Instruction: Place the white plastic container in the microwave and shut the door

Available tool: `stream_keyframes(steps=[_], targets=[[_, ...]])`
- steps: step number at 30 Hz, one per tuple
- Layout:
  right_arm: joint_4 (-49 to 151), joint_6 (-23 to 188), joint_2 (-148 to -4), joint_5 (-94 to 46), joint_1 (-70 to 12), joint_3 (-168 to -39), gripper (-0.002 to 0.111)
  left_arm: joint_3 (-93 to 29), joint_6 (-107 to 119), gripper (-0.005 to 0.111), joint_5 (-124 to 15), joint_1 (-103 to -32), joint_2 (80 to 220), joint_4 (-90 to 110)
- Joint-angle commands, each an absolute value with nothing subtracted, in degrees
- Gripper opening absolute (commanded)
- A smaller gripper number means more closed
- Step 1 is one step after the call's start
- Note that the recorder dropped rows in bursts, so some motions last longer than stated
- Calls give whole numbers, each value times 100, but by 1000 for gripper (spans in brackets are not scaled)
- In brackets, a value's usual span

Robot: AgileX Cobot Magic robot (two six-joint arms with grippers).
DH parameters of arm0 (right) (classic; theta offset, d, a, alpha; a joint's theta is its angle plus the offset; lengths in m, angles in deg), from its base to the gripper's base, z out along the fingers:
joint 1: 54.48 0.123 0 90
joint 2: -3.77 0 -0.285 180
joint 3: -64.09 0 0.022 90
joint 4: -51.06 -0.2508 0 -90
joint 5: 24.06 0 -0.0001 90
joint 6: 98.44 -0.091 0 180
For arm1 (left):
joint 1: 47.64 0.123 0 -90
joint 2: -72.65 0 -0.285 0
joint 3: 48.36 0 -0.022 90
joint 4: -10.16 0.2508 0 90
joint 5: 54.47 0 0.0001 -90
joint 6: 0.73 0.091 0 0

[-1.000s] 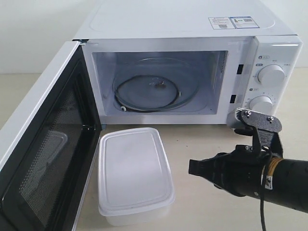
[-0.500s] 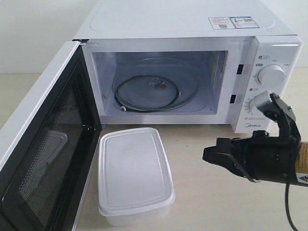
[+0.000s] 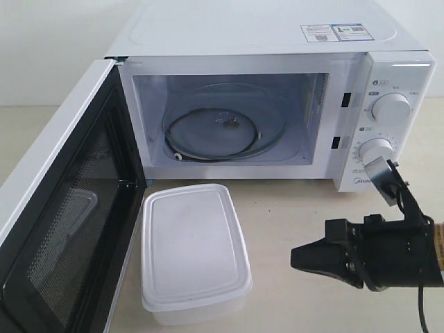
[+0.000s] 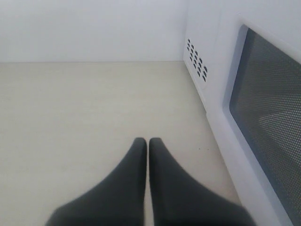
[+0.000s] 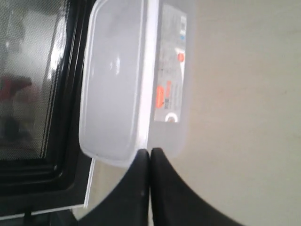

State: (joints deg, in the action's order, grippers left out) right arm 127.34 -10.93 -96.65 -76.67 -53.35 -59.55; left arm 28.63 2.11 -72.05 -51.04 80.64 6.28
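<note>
Has white plastic container (image 3: 194, 243) before microwave (image 3: 263, 35), door (image 3: 69, 208) wide for loading; holds left tool (image 4: 147, 141) and right tool (image 3: 294, 257) pinched together, empty.

One microwave (image 3: 263, 28) stands on one counter (image 3: 291, 208) and has one door (image 3: 62, 229). Its panel carries two round dials, an upper dial (image 3: 390, 109) and a lower dial (image 3: 377, 149). One glass turntable (image 3: 225, 128) lies inside. On top are two stickers, a left sticker (image 3: 316, 32) and a right sticker (image 3: 347, 30). There is one white plastic container (image 3: 194, 253), with one label (image 5: 170, 89). Two hands show: the right hand (image 3: 295, 258) and the left hand (image 4: 147, 141).
</note>
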Motion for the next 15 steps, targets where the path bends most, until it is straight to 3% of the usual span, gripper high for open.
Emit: stream_keyframes(steps=[1,4,9,11,15], targets=[[12671,-1028,-9662,-7253,-5389,-6209,3,2886,223,4,-7207,-5072,8043,634],[13231,-1352,-9662,-7264,-5379,-6592,15,2886,223,4,-7207,-5072,8043,634],[13781,-2079,-9662,-7073,-5380,-7098,53,2886,223,4,-7207,-5072,8043,634],[14042,-2435,-9662,-7073,-5380,-7202,54,2886,223,4,-7207,-5072,8043,634],[14179,-2586,-9675,-6830,-5000,-7217,43,2886,223,4,-7207,-5072,8043,634]])
